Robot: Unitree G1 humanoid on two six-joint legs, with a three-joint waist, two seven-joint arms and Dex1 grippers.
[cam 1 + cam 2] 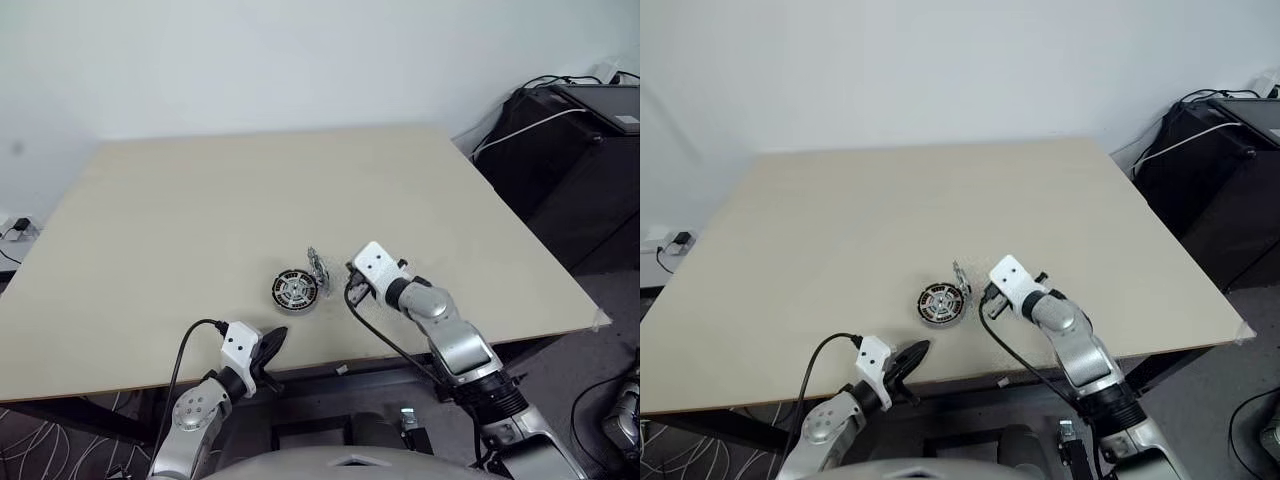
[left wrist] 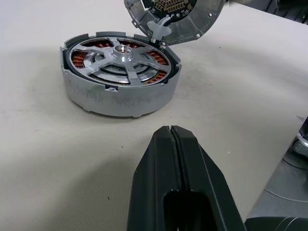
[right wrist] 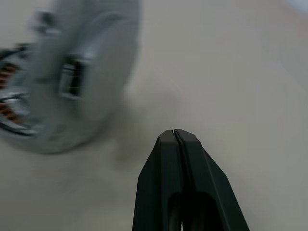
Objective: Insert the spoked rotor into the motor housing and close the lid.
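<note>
The motor housing (image 1: 295,291) is sitting on the pale table (image 1: 200,200), near the front edge and roughly midway between my two arms. The spoked rotor (image 2: 118,57) is lying flat inside it, its hub at the centre and copper windings showing between the spokes. The lid (image 1: 317,266) is standing up on edge at the far right side of the housing, tilted and touching its rim; in the left wrist view (image 2: 173,19) its inner face, with a ring of small contacts, is leaning over the housing's back edge.

My right gripper (image 3: 175,134) is hanging just to the right of the upright lid, close beside it but not touching, with its two black fingers pressed together and holding nothing. In its wrist view the lid and housing are lying off to one side of the fingertips, over bare table.

My left gripper (image 2: 171,131) is hovering at the table's near edge, in front of the housing and a little to its left, pointing toward it. Its fingers are also pressed together, empty, and clearly apart from the housing.
</note>
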